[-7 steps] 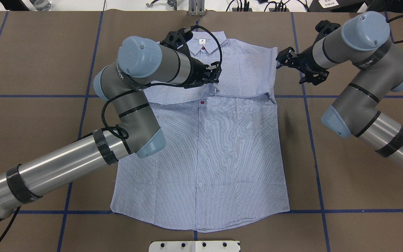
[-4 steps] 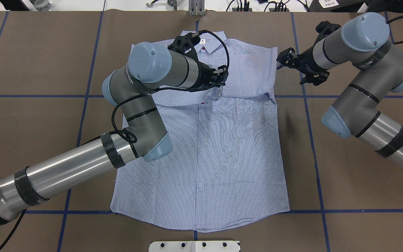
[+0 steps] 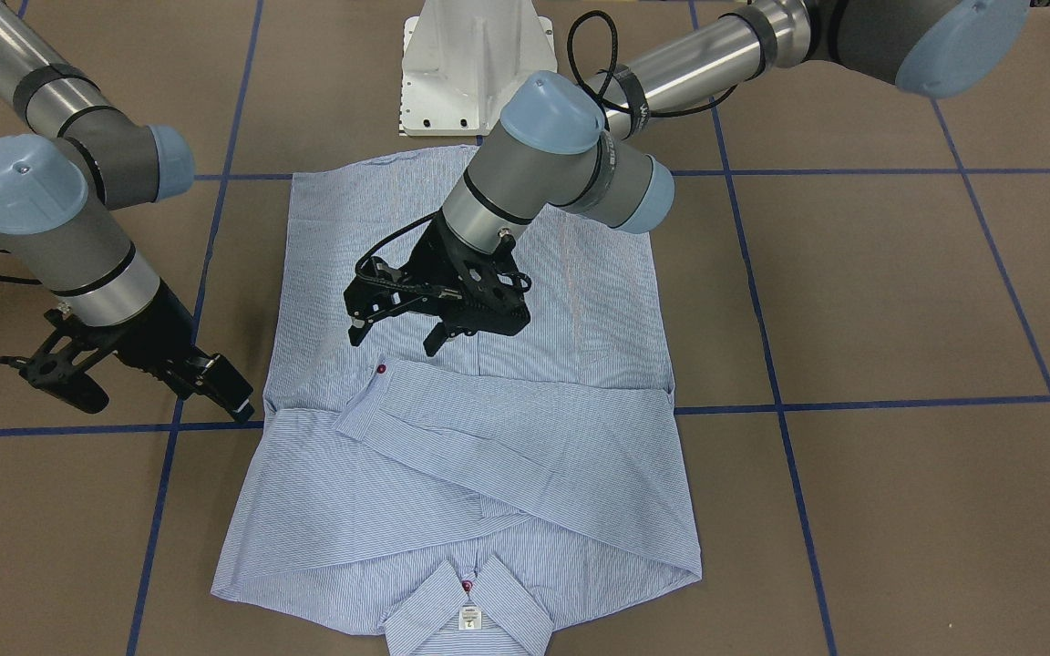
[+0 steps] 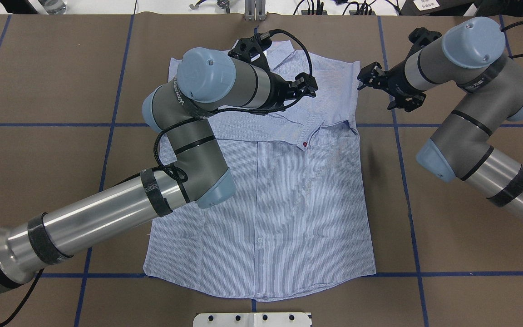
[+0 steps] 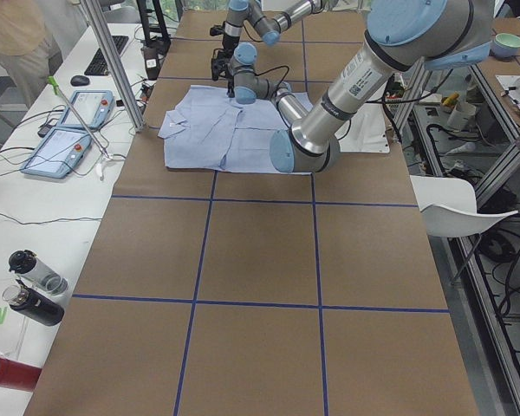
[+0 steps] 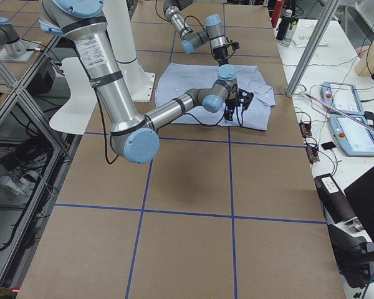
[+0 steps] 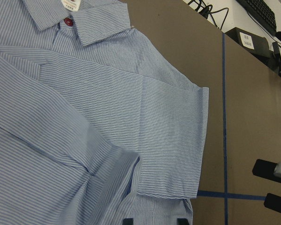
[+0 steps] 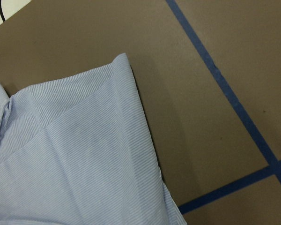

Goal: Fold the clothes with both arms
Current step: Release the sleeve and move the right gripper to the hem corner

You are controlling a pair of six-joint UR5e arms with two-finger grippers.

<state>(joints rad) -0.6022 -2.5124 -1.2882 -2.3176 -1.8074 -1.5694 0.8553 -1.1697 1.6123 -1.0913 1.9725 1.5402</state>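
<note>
The light-blue striped shirt [image 4: 288, 204] lies flat, front up, collar [image 3: 468, 610] away from the robot, with both sleeves folded across its chest. A sleeve cuff with a red button [image 4: 305, 144] rests on the chest. My left gripper [image 4: 311, 87] hovers open above the folded sleeve [image 3: 488, 419], nothing between its fingers [image 3: 356, 335]; its wrist view looks down on the shirt [image 7: 131, 117]. My right gripper [image 4: 362, 79] hangs open just off the shirt's shoulder edge [image 8: 126, 93], over bare table, touching no cloth.
Brown table cover with blue tape grid lines [image 4: 402, 181]. The white pedestal base [image 3: 475, 64] stands at the robot's edge by the shirt hem. Tablets [image 5: 78, 108] and bottles [image 5: 35, 290] sit on a side bench; a person [image 5: 13, 30] stands there.
My left gripper swept to the right across the chest, and the sleeve cuff moved right with it, now lying free below the gripper. The right arm hardly moved.
</note>
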